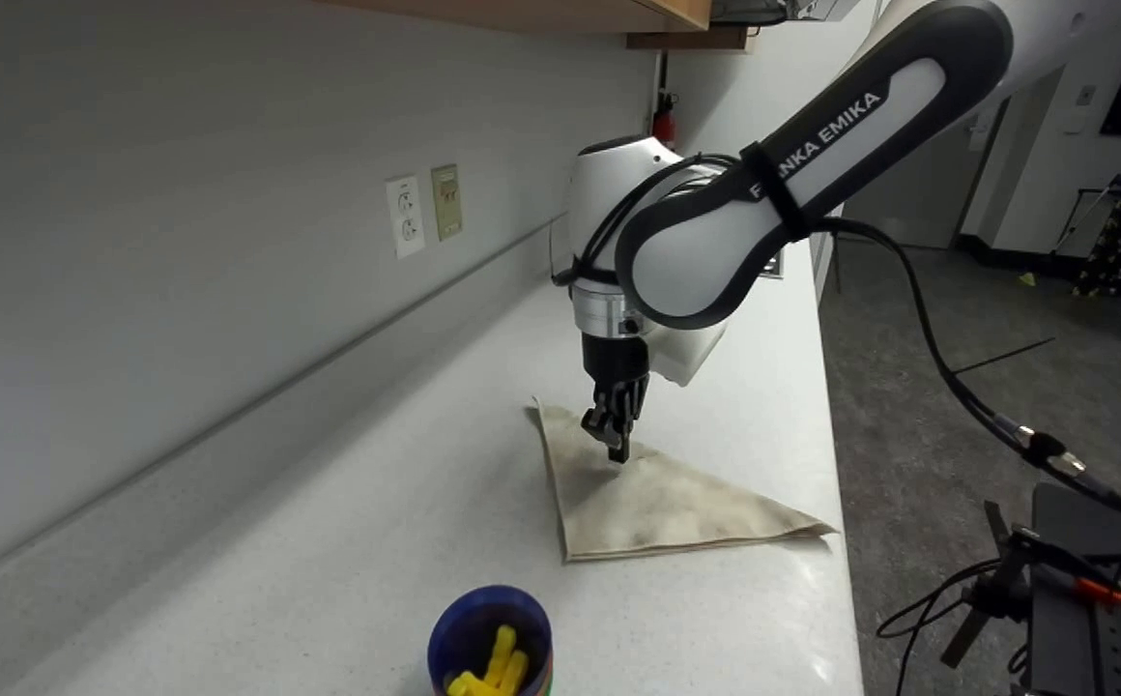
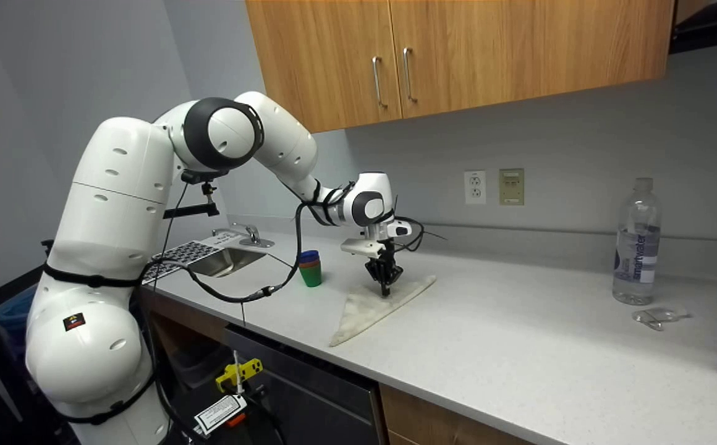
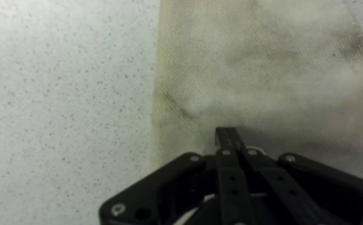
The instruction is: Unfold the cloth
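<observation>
Clock centred on your gripper (image 3: 227,129), as each view frames it. In an exterior view, from the left: the cloth (image 1: 686,507) lies on the counter (image 1: 377,561), folded to a rough triangle. One tip at 10 o'clock, a corner with layered edges at 7. Then the gripper hangs over it, jaws closed together, no fabric visible between them in the wrist view; contact with the weave, can't tell. Last tip between 3 and 4, near the counter's edge.

Likely the 7 o'clock corner is loose and the long side is the fold. Spread the jaws there, pinch the top layer only, lift a little, carry it over toward 2. Take both layers and you probably drag the lot.

Counter pale, speckled, flat; fabric may slide on it. Room, left to right, in an exterior view: sink (image 2: 225,264) just past 9, stacked cups (image 2: 311,271) between 9 and 10, wooden cabinet (image 2: 470,55) above, past 12, outlet (image 2: 475,187) between 1 and 2, clear bottle (image 2: 636,247) short of 3.
</observation>
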